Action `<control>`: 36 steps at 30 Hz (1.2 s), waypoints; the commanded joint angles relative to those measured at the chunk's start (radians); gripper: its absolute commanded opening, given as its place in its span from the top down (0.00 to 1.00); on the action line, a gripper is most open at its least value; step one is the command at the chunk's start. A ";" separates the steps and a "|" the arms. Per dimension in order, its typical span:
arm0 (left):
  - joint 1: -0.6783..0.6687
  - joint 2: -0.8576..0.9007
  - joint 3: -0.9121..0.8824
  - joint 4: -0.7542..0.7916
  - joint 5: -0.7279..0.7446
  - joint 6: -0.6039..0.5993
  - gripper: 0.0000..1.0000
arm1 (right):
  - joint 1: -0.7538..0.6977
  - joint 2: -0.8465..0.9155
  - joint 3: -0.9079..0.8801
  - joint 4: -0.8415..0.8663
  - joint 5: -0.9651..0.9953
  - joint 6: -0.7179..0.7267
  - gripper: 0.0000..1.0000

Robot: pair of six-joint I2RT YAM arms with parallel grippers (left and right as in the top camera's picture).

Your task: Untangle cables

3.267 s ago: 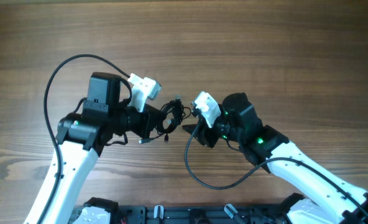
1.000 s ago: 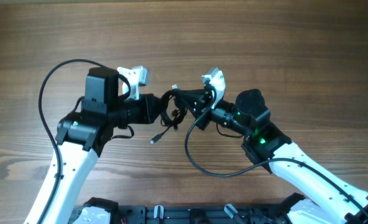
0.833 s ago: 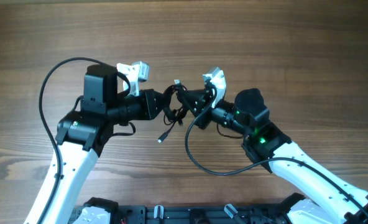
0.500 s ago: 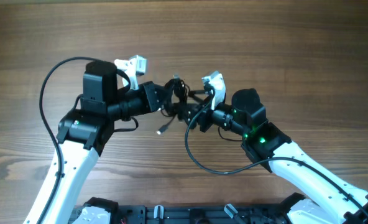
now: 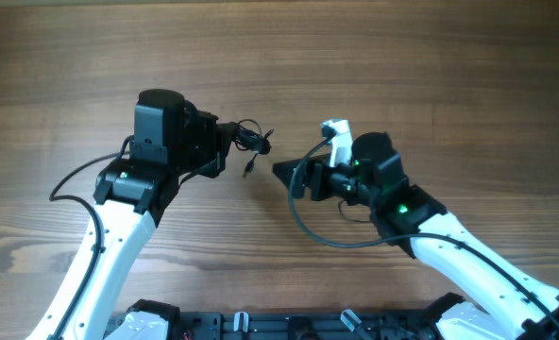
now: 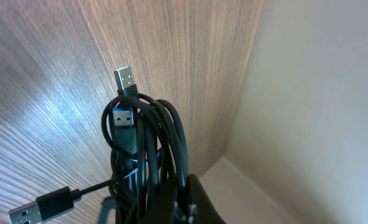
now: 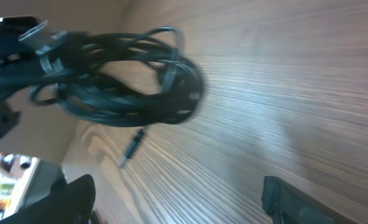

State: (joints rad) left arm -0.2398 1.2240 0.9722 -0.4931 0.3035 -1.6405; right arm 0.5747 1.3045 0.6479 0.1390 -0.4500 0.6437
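**One hand holds the coil, the other is free to draw out a lead**

The cable bundle (image 6: 148,149), a tight coil of thin black USB cords, sits in the grip of the left hand (image 5: 223,144), which is closed on its lower part. It appears to hang clear of the desk (image 5: 402,57) rather than rest on it. Two USB-A plugs (image 6: 126,79) stick out at the far end of the coil from that hand. A third plug on a loose lead (image 6: 53,202) trails off to one side, dangling below the coil in the right wrist view.

The right hand (image 5: 283,172) is spread wide and holds nothing. It faces the coil from just beside it, not touching.

Judging from this, the step is to pick one cord and pull it free. The dangling lead looks the best choice, since it is already outside the coil. The right hand should close on the cord near its plug, not on the coil's mass, and draw away from the left hand slowly. A sharp tug could tighten the loops.

The right arm's own thick cable (image 5: 308,225) loops below that hand, close by, and could snag. Otherwise the desk around both hands shows only bare wood.
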 commanded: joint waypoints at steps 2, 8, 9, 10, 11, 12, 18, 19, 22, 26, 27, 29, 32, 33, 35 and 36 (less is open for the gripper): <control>-0.057 0.003 0.004 0.004 -0.010 -0.152 0.96 | 0.064 0.101 0.002 0.150 -0.018 0.016 0.28; -0.116 0.003 0.004 0.007 -0.020 -0.189 0.96 | 0.076 0.217 0.002 0.223 -0.014 0.171 0.96; -0.114 0.003 0.004 0.008 -0.050 -0.180 0.96 | 0.074 0.214 0.002 0.206 -0.074 0.164 0.96; -0.113 0.003 0.004 0.007 -0.098 -0.143 0.96 | 0.068 0.211 0.002 0.191 -0.132 0.145 0.96; -0.113 0.003 0.004 0.007 -0.151 -0.101 0.96 | 0.056 0.205 0.002 0.158 -0.230 0.089 0.96; -0.113 0.003 0.004 0.007 -0.198 -0.063 0.96 | 0.043 0.195 0.002 0.077 -0.311 0.010 0.96; -0.114 0.003 0.004 0.008 -0.246 0.166 0.96 | 0.030 0.188 0.002 -0.118 -0.303 -0.097 0.88; -0.114 0.003 0.004 0.008 -0.246 0.260 0.96 | 0.014 0.188 0.002 -0.118 -0.297 -0.098 0.88; -0.114 0.003 0.004 0.007 -0.245 0.525 0.96 | -0.115 0.175 0.002 -0.147 -0.335 -0.096 0.87; -0.114 0.003 0.004 0.016 -0.217 0.632 0.96 | -0.337 0.117 0.002 -0.167 -0.491 -0.169 0.06; -0.114 0.003 0.004 0.037 -0.173 0.706 0.96 | -0.383 0.095 0.002 -0.179 -0.525 -0.204 0.00; -0.114 0.003 0.004 0.101 -0.044 0.859 0.96 | -0.452 0.047 0.002 -0.193 -0.529 -0.219 0.00; -0.114 0.003 0.004 0.215 0.252 1.124 0.96 | -0.483 0.020 0.002 -0.150 -0.529 -0.154 0.01; -0.114 0.003 0.004 0.235 0.334 1.178 0.96 | -0.483 0.021 0.002 -0.150 -0.529 -0.129 0.00; -0.114 0.003 0.004 0.242 0.498 1.298 0.96 | -0.483 0.021 0.002 -0.141 -0.576 -0.190 0.00; -0.114 0.003 0.004 0.243 0.527 1.297 0.96 | -0.483 0.021 0.002 -0.115 -0.638 -0.245 0.00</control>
State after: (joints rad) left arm -0.3527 1.2274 0.9699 -0.2600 0.5888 -0.5205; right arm 0.0925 1.3365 0.6487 -0.0063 -0.9737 0.4778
